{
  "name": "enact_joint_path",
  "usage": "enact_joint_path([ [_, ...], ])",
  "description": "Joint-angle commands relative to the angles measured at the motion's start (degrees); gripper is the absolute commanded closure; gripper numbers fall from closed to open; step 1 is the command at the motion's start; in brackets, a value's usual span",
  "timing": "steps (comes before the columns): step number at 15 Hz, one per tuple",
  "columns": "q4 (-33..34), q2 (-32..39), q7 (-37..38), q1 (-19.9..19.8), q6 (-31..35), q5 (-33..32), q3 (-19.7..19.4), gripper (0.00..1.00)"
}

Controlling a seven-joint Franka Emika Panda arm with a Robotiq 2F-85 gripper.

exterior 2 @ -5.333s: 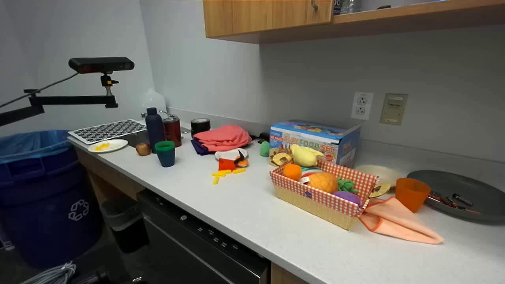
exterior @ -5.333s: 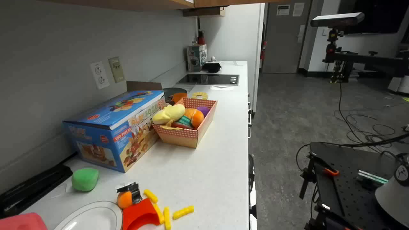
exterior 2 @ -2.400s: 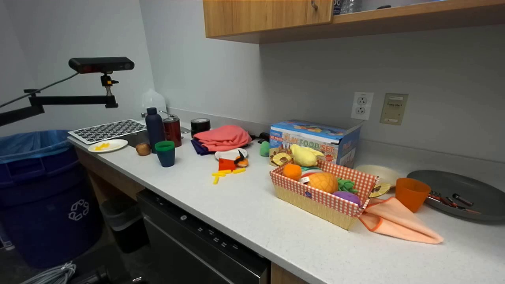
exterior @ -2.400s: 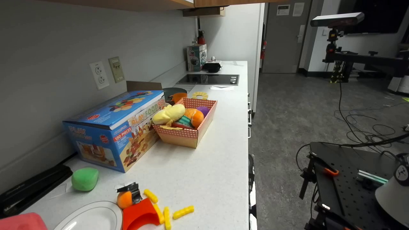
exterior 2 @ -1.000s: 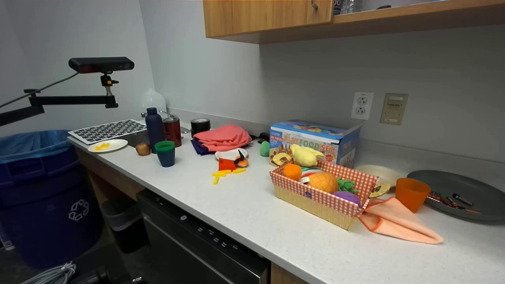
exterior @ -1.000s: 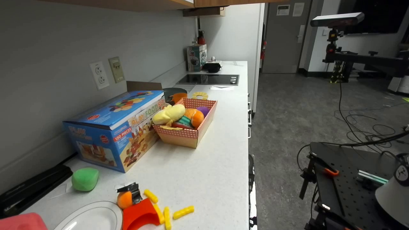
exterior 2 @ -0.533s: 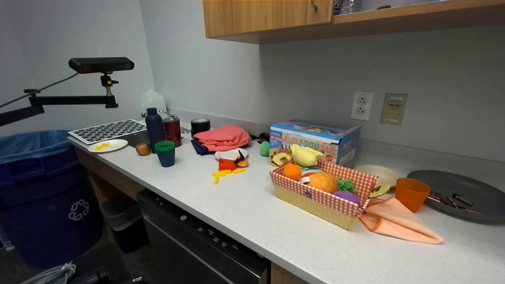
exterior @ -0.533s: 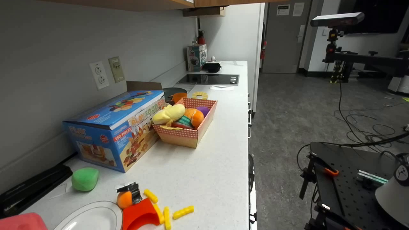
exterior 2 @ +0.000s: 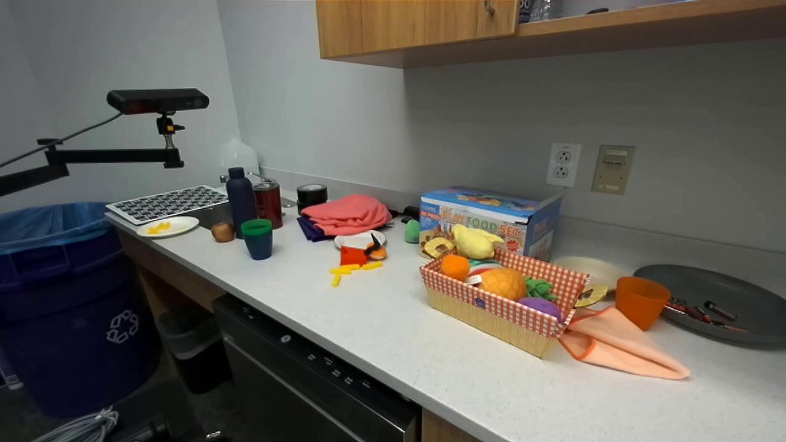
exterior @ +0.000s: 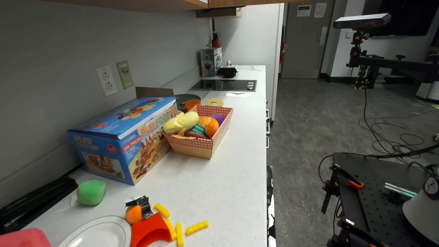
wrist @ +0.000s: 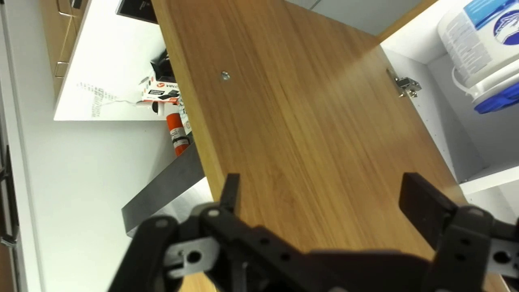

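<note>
My gripper (wrist: 322, 178) shows only in the wrist view, at the bottom. Its two black fingers (wrist: 421, 207) stand wide apart with nothing between them. Behind the fingers is a wooden cabinet door (wrist: 300, 105), its face filling the middle of the view. The door stands open, with a metal hinge (wrist: 407, 86) at its right edge and a small screw (wrist: 225, 76) near its left edge. I cannot tell whether the gripper touches the door. Right of the hinge is the white cabinet inside (wrist: 450, 117), holding a white jug (wrist: 466, 52) with a blue cap.
In both exterior views the counter (exterior 2: 344, 313) bears a checked basket (exterior: 192, 147) of toy food, a blue box (exterior: 99, 151) and yellow sticks (exterior: 197, 227). Wooden cabinets (exterior 2: 424, 31) hang above. The robot's white base (exterior: 423, 212) stands at the right. Camera arms (exterior: 398, 62) flank the counter.
The things on the counter have not moved. The black cable at the right edge of an exterior view has shifted slightly. The gripper shows in no earlier frame.
</note>
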Motion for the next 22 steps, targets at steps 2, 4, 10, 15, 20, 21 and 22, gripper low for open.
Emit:
enact_joint_path([
  [2, 6.7, 5.2, -5.3, -0.2, 0.0, 5.9, -3.2, 0.00],
  [4, 7.6, 6.5, -5.3, -1.2, 3.0, 7.0, -3.8, 0.00],
  [10, 6.5, 9.0, -8.1, -4.0, 13.5, 15.0, -5.0, 0.00],
  [15, 7.6, 10.9, -8.2, -4.9, 2.8, 18.8, -5.6, 0.00],
  [20, 11.1, 14.3, -7.8, -6.4, -10.1, 22.9, -6.6, 0.00],
  [21, 12.0, 15.0, -7.6, -6.9, -11.5, 23.5, -6.7, 0.00],
  [22, 12.6, 15.5, -7.5, -7.5, -12.5, 24.2, -6.7, 0.00],
])
